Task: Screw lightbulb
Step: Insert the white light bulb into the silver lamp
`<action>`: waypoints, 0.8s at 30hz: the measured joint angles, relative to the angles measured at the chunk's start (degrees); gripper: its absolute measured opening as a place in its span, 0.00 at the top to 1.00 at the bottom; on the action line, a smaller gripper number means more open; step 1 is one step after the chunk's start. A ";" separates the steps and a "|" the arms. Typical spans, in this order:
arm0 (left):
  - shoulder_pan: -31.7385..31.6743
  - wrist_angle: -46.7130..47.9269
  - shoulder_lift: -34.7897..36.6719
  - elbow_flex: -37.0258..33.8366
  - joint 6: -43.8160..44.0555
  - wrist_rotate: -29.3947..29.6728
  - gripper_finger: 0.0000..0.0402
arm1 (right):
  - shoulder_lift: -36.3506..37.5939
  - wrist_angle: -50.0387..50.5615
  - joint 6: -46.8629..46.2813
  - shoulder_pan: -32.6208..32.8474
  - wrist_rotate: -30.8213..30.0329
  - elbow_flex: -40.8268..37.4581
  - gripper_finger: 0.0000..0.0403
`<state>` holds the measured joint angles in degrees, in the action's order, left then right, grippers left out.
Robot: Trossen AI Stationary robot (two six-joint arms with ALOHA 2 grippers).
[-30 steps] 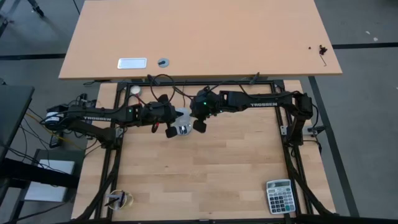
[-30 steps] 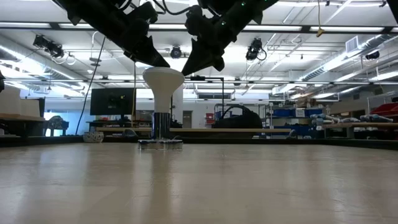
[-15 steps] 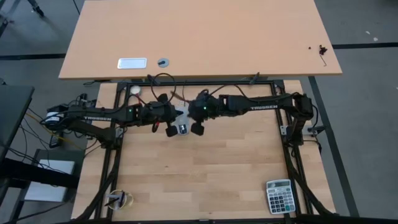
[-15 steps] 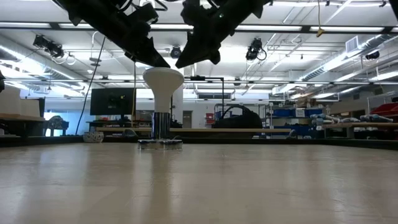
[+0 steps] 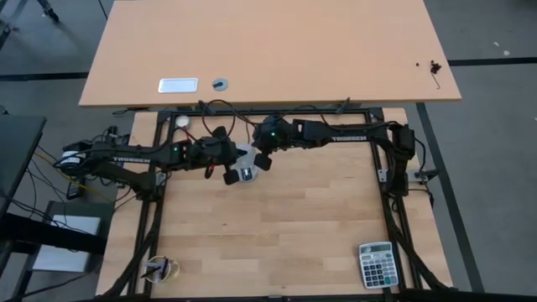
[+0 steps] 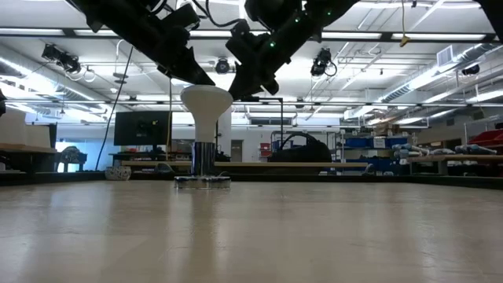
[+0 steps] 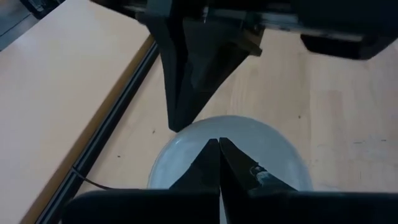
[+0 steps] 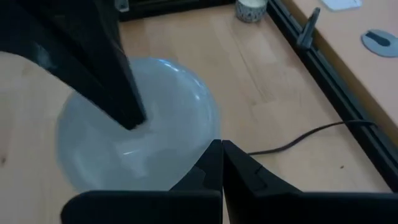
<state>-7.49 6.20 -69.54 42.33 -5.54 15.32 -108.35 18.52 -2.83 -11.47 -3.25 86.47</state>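
The white lightbulb (image 6: 206, 106) stands upright on the table, wide face (image 8: 137, 124) up. Its narrow base sits in a flat socket (image 6: 203, 181) with a black cord (image 8: 298, 140). My left gripper (image 7: 219, 149) is shut and slants down from the table's left onto the bulb's face. My right gripper (image 8: 221, 149) is also shut. It slants down from the right, its tip (image 6: 236, 92) beside the right of the bulb's rim. In the high view both grippers meet over the bulb (image 5: 246, 174). My left gripper sets its shut fingertips (image 8: 132, 118) on the bulb's face (image 8: 146, 134), near the middle. It comes from above, slanting from the table's left. The bulb stands upright in the socket. My right gripper's tip is at the bulb's rim (image 7: 186, 134); I cannot tell whether it touches.
A calculator (image 5: 377, 264) lies at the near right corner and a small object (image 5: 159, 268) at the near left. A small white round thing (image 5: 182, 121) sits at the far left by the black frame rail. Beyond stands a second table (image 5: 336, 50).
My right gripper, still shut, first rose and then came down again, shifting a little toward the table's left and far edge, and tipped more steeply. Its tip now stands beside the bulb's rim. The bulb has stayed upright in place.
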 joint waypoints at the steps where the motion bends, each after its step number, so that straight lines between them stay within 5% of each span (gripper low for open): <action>1: 0.00 0.15 0.00 0.02 0.01 -0.06 1.00 | -0.07 0.12 0.00 0.23 -0.07 -0.01 0.98; 18: 0.09 0.66 0.10 0.04 0.02 -0.13 1.00 | 2.10 6.37 -2.08 3.57 1.87 -0.23 0.98; 24: -0.17 0.36 0.02 0.04 0.05 1.65 1.00 | 3.16 5.54 -0.09 6.86 9.83 -0.38 0.98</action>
<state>-7.66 6.55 -69.52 42.37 -5.49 16.97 -105.19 24.07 -2.92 -4.61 6.58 86.08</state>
